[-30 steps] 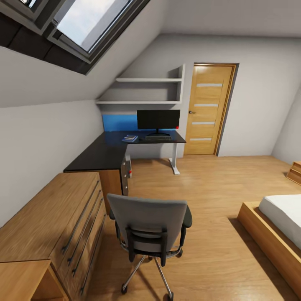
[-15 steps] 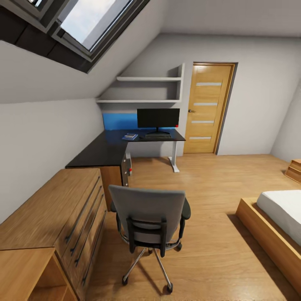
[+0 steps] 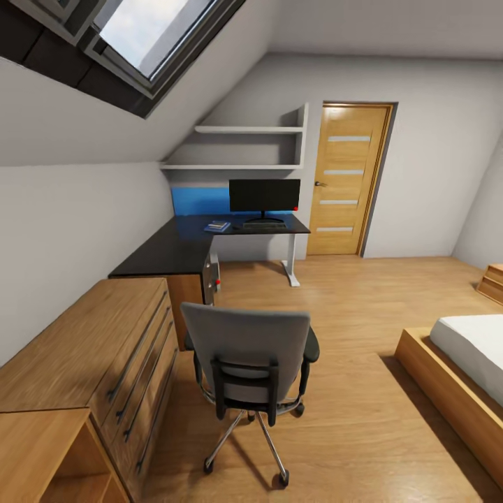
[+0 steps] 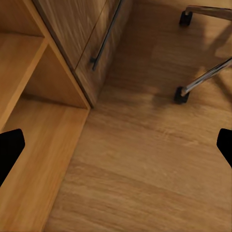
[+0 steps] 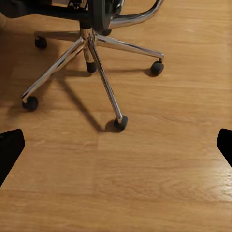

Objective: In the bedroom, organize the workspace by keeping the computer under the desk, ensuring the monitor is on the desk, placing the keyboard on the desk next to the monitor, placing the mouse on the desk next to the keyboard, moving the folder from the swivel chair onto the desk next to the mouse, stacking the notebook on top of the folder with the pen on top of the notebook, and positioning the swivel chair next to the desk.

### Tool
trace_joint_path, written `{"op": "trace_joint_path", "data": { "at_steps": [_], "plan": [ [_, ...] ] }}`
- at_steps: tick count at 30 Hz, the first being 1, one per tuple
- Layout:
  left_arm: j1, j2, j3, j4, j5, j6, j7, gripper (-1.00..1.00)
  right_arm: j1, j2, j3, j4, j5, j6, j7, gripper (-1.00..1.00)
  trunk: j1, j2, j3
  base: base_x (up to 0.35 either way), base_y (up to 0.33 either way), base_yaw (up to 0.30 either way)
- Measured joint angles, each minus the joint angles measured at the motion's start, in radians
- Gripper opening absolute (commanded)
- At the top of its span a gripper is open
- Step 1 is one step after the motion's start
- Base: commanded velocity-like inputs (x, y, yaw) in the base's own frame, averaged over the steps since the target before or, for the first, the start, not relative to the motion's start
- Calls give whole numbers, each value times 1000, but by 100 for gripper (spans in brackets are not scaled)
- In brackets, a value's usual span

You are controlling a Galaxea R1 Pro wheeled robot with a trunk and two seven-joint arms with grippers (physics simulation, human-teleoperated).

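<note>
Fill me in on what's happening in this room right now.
Nothing is being held: both grippers, left and right, hang open above the wood floor. The swivel chair stands out in the room, its back to the camera, away from the desk. The monitor and keyboard already sit on the desk.

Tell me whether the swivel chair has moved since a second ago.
No. The swivel chair keeps its place beside the wooden drawer unit, its back toward the camera. The whole head view has shifted slightly, so it is the camera that moved.

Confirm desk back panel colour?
Bright blue back panel, behind the black desk top; clearest in the head view.
</note>
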Motion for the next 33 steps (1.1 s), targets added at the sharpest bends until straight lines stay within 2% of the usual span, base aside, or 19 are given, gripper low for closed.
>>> {"op": "trace_joint_path", "data": {
  "at_steps": [27,33],
  "plan": [
    [0,2,0,0,0,0,0,100,0,0,0,0,0,0,0,100,104,-189,-85,-10,0,0],
    [0,2,0,0,1,0,0,100,0,0,0,0,0,0,0,100,127,-231,-103,-204,0,0]
  ]
}}
